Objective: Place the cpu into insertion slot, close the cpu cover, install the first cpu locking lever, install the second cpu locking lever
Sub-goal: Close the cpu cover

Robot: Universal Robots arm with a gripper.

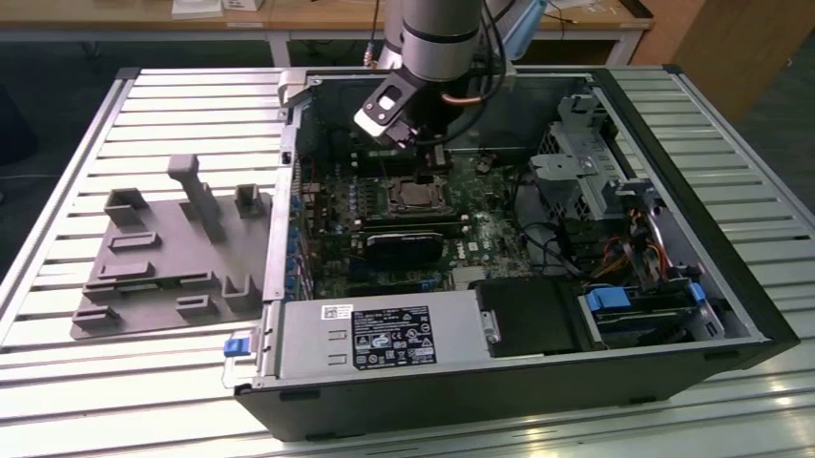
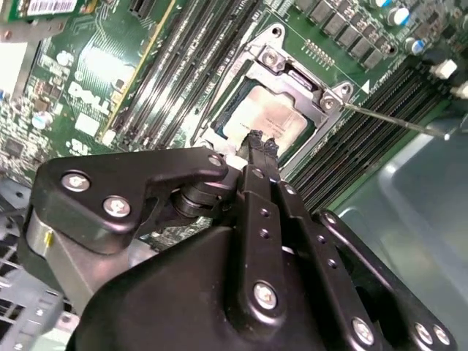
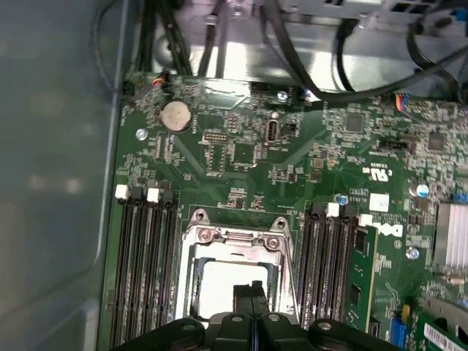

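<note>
**Chip in, cover down, levers apparently not yet latched**

Across the slatted silver metal bench: a large black computer tower case laid on its side with the panel off. Just beside it, on the exterior view's left, a grey moulded fixture tray. Inside the case, a green circuit board with long black memory slots on either side of the socket. Above the board, at the end of the grey robot arm, the black gripper, pressed together with nothing between its tips. In both wrist views poised right over the near edge of the chip; contact impossible to confirm.

At the board's middle, the small square insertion slot with its silvery rim. Over it, the thin silvery metal cpu cover, apparently lying flat and framing the chip through its window. Within that window, the pale silvery-beige square cpu, seated level in the slot.

Judged so: first step done, second done or all but done. Off one socket corner in the second wrist view, a thin silver locking lever rod, sticking out over the memory slots rather than tucked along the frame, so read as unlatched. No telling about the other lever. Both lever steps taken as outstanding.
</note>
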